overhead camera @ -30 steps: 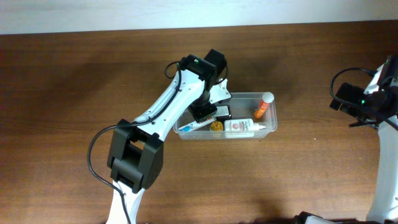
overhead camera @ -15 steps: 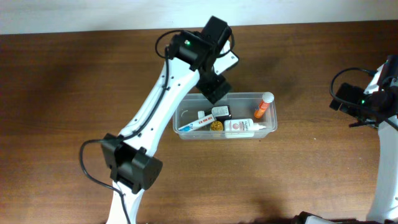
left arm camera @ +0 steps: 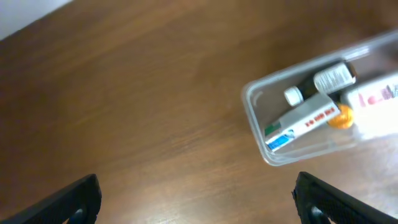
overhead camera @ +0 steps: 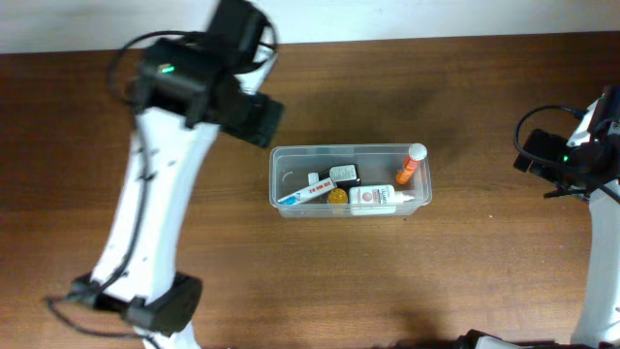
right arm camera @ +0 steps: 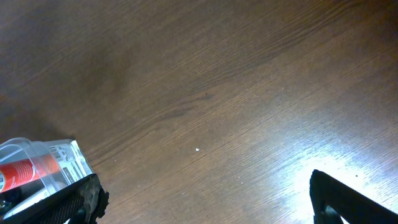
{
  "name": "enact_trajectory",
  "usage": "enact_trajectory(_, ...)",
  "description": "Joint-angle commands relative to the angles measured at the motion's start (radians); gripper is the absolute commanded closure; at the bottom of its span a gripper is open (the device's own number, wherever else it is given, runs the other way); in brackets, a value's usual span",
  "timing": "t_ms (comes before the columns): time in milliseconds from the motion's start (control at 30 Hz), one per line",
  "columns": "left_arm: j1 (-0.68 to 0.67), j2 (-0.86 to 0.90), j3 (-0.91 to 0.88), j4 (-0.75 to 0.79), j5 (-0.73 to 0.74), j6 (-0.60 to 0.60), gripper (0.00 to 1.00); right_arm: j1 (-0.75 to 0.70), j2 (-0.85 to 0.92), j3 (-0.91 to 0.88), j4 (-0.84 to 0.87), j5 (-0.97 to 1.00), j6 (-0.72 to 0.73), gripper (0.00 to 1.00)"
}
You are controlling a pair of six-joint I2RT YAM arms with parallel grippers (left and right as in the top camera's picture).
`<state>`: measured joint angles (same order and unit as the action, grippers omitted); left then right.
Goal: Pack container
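Table (overhead camera: 320, 281): brown wood, grain running left to right.
Container (overhead camera: 349, 147): clear tub near mid-table, flat on the wood, open side up. Long axis runs left to right, with the long walls facing near and far. Far left corner bare inside.
Tube (overhead camera: 380, 198): white, lying along the near wall with its tip to the right. Red lettering, too small to read.
Box (overhead camera: 308, 189): white and slim, left of the tube, tilted, with its blue end at the near left. Red print along the side, blurred in the left wrist view and not legible.
Orange piece (overhead camera: 337, 195): small and round, between box and tube. Cannot tell what it is.
Dark bottle (overhead camera: 345, 175): on its side just beyond the box. White label, text unreadable.
Orange bottle (overhead camera: 409, 167): at the right end, lying slantwise, white cap toward the far right corner.
Right claw (right arm camera: 208, 202): at the table's right edge, well apart from the tub. Jaws wide, nothing between them.
Left claw (left arm camera: 199, 202): over bare wood to the far left of the tub, clear of it. Jaws wide, holding nothing.
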<state>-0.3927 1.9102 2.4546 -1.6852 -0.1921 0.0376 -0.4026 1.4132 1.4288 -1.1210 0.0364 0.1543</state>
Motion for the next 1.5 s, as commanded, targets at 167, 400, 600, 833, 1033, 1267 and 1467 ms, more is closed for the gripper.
enact_trajectory(167, 0.056, -0.277, -0.036, -0.003, -0.003, -0.089, 0.01, -0.003, 0.002, 0.014, 0.003, -0.002, 0.005, 0.02)
enact_trajectory(400, 0.055, -0.639, -0.353, 0.021, 0.013, -0.181, 0.01, -0.003, 0.002, 0.014, 0.003, -0.002, 0.005, 0.02)
enact_trajectory(600, 0.055, -0.801, -0.499, 0.060, 0.129, -0.183, 0.01, -0.003, 0.002, 0.014, 0.003, -0.002, 0.005, 0.02)
enact_trajectory(833, 0.055, -0.842, -0.524, 0.042, 0.137, -0.183, 0.01, -0.003, 0.002, 0.014, 0.003, -0.002, 0.005, 0.02)
enact_trajectory(1033, 0.055, -0.841, -0.525, 0.006, 0.138, -0.182, 0.01, -0.003, 0.002, 0.014, 0.003, -0.002, 0.005, 0.02)
enact_trajectory(1267, 0.055, -0.840, -0.570, 0.036, 0.151, -0.178, 0.01, -0.003, 0.002, 0.014, 0.003, -0.002, 0.005, 0.02)
enact_trajectory(1467, 0.055, -0.848, -0.737, 0.199, 0.224, 0.052, 0.01, -0.003, 0.002, 0.014, 0.003, -0.002, 0.005, 0.02)
